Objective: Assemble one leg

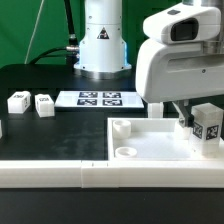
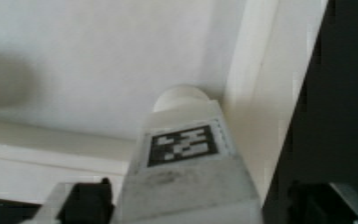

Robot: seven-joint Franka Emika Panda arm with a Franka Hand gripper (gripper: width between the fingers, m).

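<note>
My gripper (image 1: 197, 120) is open around the leg (image 1: 209, 128) and closing on it, a small white post with black-and-white square markers. The leg stands on the white panel (image 1: 150, 145) near the corner on the exterior view's right. In the wrist view the leg (image 2: 185, 150) sits between the two black fingers (image 2: 83, 200). Its rounded far end reaches the panel floor (image 2: 87, 50) right beside the raised rim (image 2: 256, 60).
Three loose legs (image 1: 18, 101) (image 1: 44, 103) lie on the black table at the exterior view's left. The marker board (image 1: 100, 98) lies behind the panel. The robot base (image 1: 103, 45) stands at the back. A round socket (image 1: 126, 152) shows near the panel's front rim.
</note>
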